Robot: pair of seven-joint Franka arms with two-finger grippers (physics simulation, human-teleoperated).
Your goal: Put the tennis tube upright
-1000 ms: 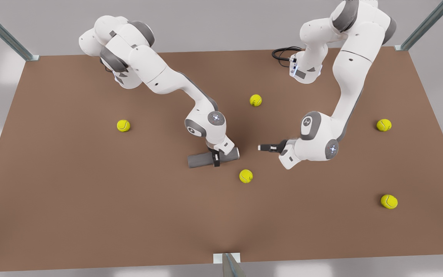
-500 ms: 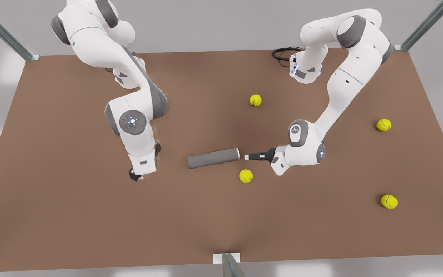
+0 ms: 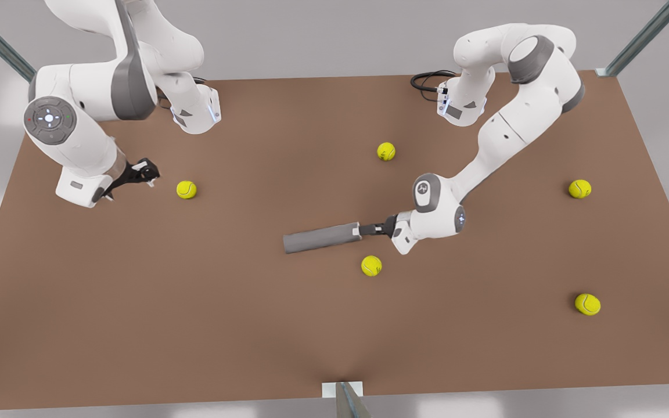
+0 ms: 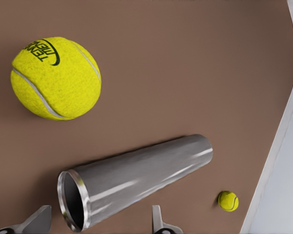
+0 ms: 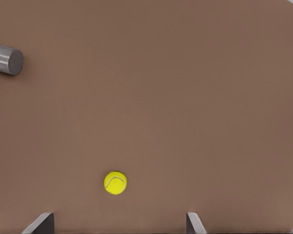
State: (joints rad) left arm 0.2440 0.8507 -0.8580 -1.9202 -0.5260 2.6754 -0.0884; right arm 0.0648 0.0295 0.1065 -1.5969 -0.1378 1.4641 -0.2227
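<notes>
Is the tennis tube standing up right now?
No, the tennis tube is lying on its side on the brown table, with the left hand at its open end.

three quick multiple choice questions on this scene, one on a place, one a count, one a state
1. Where is the left tool?
A. at the rimmed open end of the tennis tube
B. over the tube's middle
C. above a table corner

2. How many tennis balls lie on the table?
A. three
B. five
C. seven

3. How is the tennis tube placed?
A. upright
B. lying on its side
C. lifted off the table

Answers:
1. A: the left wrist view shows the open fingers on either side of the rim.
2. B: the front view shows five.
3. B: its whole length rests on the table.

The right tool hangs open near a ball at the front view's left.
</notes>
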